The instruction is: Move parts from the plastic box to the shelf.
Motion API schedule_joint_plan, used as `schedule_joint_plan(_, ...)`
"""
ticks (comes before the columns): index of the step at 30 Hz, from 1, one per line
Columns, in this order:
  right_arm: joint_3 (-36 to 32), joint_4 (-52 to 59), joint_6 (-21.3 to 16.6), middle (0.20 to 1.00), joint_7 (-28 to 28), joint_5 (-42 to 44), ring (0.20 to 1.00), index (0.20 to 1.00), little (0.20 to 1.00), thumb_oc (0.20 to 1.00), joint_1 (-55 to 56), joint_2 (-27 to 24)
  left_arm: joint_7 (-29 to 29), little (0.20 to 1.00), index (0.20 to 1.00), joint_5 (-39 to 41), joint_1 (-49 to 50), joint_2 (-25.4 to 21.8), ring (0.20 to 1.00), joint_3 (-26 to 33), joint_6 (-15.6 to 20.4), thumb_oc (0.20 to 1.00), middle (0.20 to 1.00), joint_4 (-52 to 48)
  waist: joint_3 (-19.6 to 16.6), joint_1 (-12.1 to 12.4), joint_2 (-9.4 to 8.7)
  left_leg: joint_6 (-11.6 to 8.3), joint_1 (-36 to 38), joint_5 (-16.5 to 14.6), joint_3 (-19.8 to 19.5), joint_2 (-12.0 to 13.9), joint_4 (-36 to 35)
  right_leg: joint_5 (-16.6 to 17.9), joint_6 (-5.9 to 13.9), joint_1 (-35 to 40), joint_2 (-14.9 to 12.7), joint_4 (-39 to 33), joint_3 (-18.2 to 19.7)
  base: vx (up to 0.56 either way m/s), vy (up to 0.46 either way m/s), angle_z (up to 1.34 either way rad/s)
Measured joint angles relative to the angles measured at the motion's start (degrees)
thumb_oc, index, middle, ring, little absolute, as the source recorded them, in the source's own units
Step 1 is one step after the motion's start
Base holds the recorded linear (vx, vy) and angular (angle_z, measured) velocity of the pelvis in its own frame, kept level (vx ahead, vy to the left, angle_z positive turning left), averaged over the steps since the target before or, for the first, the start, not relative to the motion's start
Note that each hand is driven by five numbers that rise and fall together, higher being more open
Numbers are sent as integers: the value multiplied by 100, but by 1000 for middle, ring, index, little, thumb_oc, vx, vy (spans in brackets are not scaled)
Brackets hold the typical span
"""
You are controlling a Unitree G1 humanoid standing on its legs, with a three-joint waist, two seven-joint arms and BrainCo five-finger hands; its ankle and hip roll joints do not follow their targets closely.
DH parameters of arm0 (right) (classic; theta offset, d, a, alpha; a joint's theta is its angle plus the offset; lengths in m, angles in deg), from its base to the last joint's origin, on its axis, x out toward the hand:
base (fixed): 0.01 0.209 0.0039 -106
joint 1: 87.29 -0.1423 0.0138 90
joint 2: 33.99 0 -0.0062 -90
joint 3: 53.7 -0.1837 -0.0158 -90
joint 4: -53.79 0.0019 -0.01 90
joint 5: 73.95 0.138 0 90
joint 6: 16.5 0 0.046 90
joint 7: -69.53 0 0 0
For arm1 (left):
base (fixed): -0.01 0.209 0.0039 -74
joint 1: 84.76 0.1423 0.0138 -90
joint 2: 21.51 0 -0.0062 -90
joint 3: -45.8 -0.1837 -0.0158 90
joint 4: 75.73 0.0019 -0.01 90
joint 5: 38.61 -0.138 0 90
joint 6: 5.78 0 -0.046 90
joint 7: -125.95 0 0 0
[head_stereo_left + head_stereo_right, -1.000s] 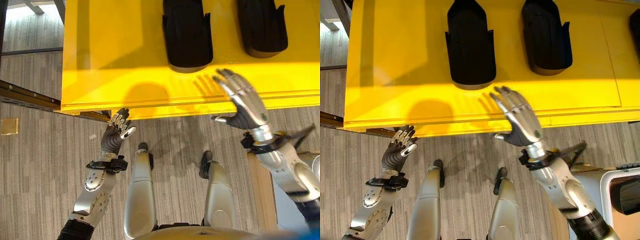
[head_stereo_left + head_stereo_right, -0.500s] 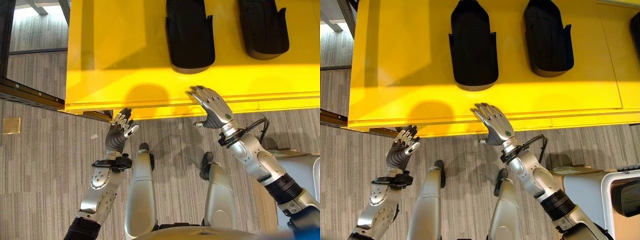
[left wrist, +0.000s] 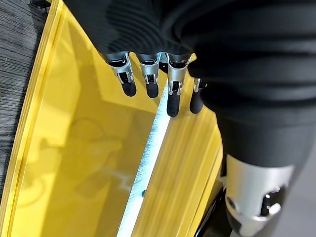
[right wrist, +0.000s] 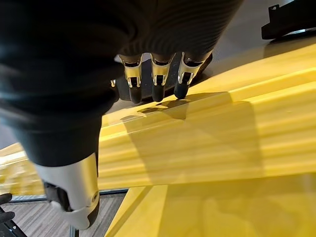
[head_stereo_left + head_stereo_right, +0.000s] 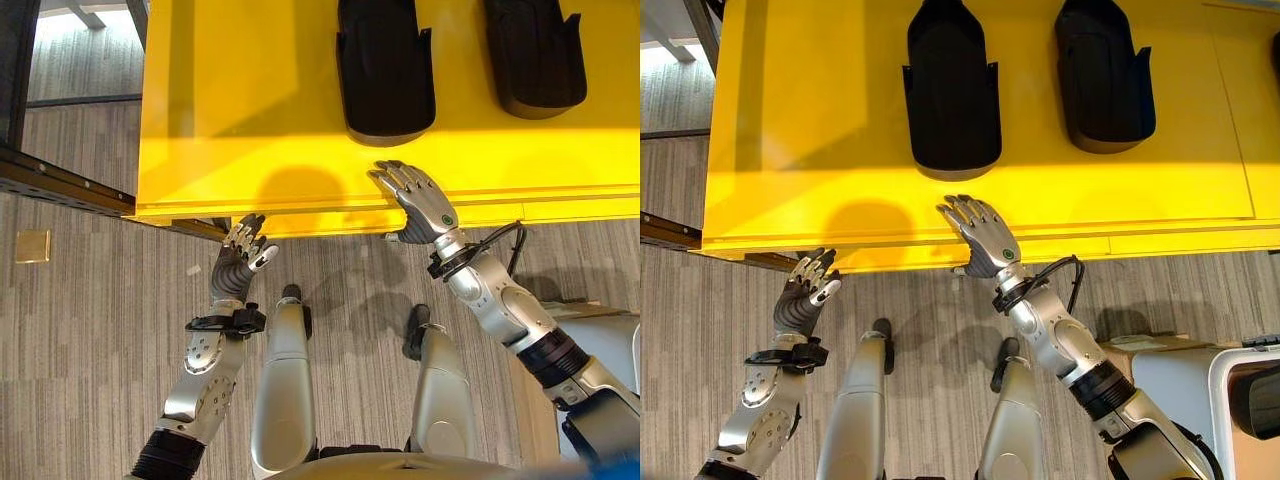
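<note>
Two black moulded parts lie on the yellow shelf (image 5: 230, 90): one part (image 5: 386, 68) in the middle and a second part (image 5: 535, 55) to its right. My right hand (image 5: 415, 200) hovers open over the shelf's front edge, just below the middle part, fingers straight and holding nothing. My left hand (image 5: 238, 265) is raised in front of the shelf's lower edge, open and empty. In the right wrist view my right hand's fingers (image 4: 157, 81) point along the yellow surface toward a black part (image 4: 200, 66).
A white plastic box (image 5: 1225, 395) shows at the lower right corner. A dark metal rail (image 5: 60, 180) runs off to the left of the shelf. Grey striped carpet (image 5: 80, 340) lies below the shelf.
My right hand has come down toward the shelf's front edge and moved left. The left hand has stayed nearly still. The camera has shifted slightly.
</note>
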Motion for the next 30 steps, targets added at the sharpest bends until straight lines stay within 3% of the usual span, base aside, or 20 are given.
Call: schedule_joint_plan(30, 65, -856, 175, 1000, -108, 28, 1000, 1000, 1000, 1000, -984, -8, -183, 1000, 1000, 50, -80, -12, 1000, 10, 13, 1000, 1000, 4, 15, 150, 19, -1, -9, 13, -1, -23, 4, -1, 0, -12, -6, 39, -2, 0, 0, 0)
